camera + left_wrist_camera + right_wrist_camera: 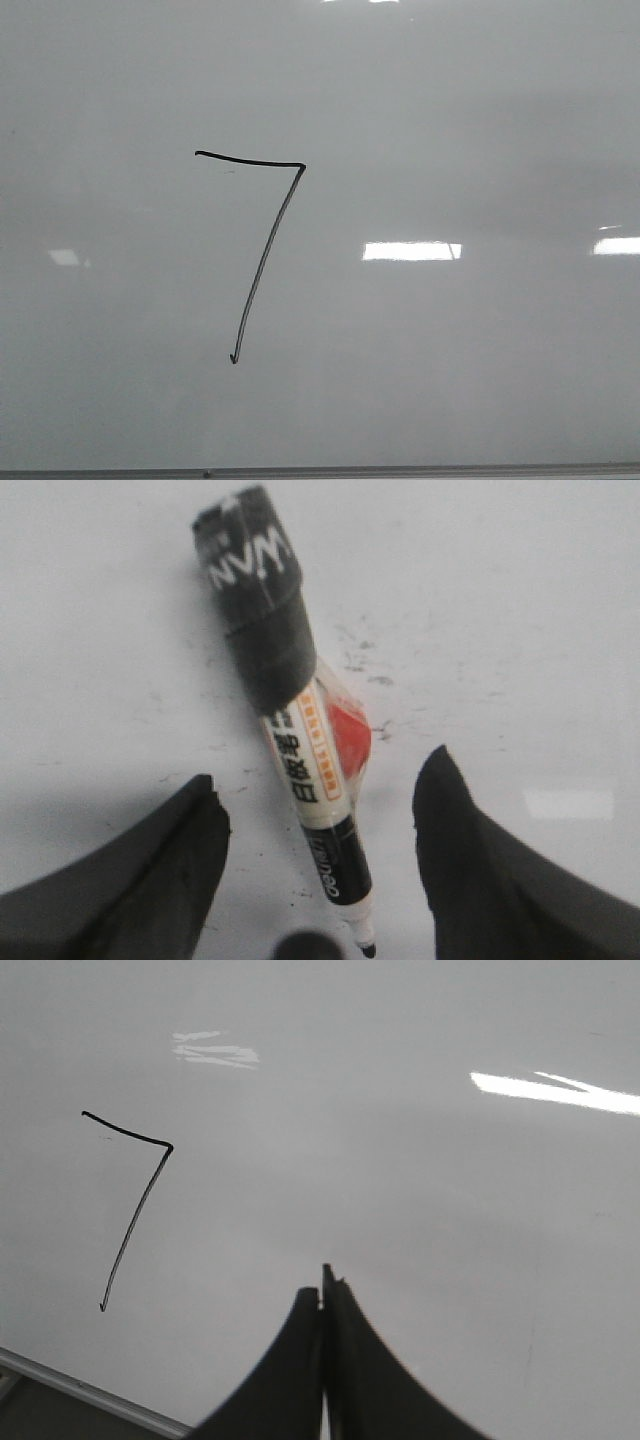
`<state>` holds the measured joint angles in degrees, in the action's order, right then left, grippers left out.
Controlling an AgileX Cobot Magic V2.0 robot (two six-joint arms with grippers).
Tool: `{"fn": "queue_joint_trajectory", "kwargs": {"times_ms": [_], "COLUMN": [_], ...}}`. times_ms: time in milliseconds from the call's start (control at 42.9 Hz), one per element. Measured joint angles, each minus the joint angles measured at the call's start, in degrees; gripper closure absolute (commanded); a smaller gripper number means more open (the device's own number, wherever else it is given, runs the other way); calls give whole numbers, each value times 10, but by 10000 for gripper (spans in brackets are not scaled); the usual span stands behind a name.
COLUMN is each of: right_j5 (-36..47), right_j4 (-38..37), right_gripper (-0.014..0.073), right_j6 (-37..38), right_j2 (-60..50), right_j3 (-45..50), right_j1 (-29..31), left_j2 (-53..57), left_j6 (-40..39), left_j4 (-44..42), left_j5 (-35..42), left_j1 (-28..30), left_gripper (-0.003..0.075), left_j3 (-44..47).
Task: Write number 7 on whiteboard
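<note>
The number 7 [262, 250] is drawn in thin black line on the whiteboard [450, 360], left of the middle in the front view. It also shows in the right wrist view [135, 1205] on the whiteboard [400, 1140]. No gripper shows in the front view. My left gripper [320, 810] is open, and a black-and-white marker [300, 750] with a black cap end lies on the white surface [520, 610] between its fingers, touching neither. My right gripper [322, 1285] is shut and empty over bare board, off to the side of the 7.
The whiteboard's thin grey metal edge [400, 470] runs along the near side, and it also shows in the right wrist view [90, 1392]. Bright light reflections [410, 250] lie on the board. Small dark smudges [360, 660] mark the surface beside the marker.
</note>
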<state>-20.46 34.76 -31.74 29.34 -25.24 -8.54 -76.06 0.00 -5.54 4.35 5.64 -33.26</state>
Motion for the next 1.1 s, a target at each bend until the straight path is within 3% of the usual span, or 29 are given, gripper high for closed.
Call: {"fn": "queue_joint_trajectory", "kwargs": {"times_ms": [326,396,583,816,1096], "right_j5": [0,0,0,0,0], "right_j4": [0,0,0,0,0], "right_gripper": [662,662,662,662,662], "right_j6": [0,0,1,1,1], "right_j2": [0,0,0,0,0], "right_j3": [0,0,0,0,0], "right_j1": [0,0,0,0,0], "left_j2": [175,228,354,468,489], "left_j6": [0,0,0,0,0], "left_j4": [0,1,2,4,4], "left_j5": [-109,-119,-147,-201,-214], "left_j1": [-1,-9,-42,-64,-65], "left_gripper": [326,401,731,741,741], "left_j3": [2,10,46,68,70]}}
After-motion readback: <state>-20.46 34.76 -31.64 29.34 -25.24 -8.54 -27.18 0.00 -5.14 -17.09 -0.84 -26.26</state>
